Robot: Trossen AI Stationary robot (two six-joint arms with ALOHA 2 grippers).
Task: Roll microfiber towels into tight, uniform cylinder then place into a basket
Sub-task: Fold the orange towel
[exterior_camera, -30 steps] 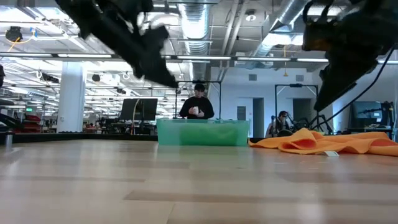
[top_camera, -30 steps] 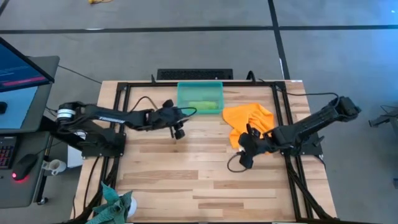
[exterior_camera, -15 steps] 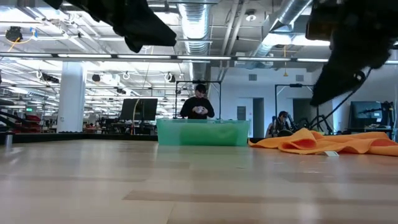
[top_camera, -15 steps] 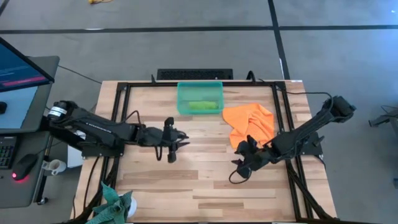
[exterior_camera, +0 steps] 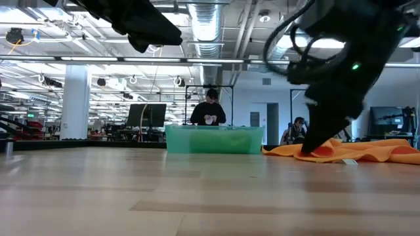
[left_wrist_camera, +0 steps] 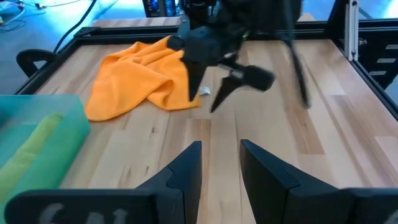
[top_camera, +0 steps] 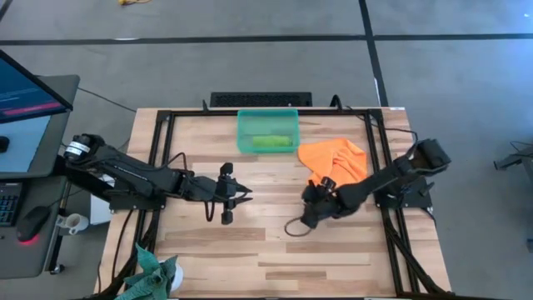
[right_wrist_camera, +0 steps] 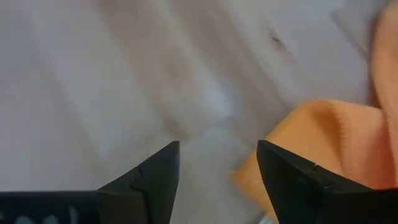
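The right tool (top_camera: 310, 218) gapes wide and empty at the orange towel's (top_camera: 333, 161) near corner. The left tool (top_camera: 226, 215), part-open, holds nothing above the tabletop (top_camera: 250, 250). No writing is legible.

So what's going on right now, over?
Right gripper open at orange towel's corner. Left gripper open, empty, mid-table. Green towel in basket. Nothing blocking.

wooden desk (top_camera: 250, 242), teal cloth (top_camera: 150, 275) at its near-left corner, monitor (top_camera: 25, 96) left, person (exterior_camera: 209, 108) standing behind
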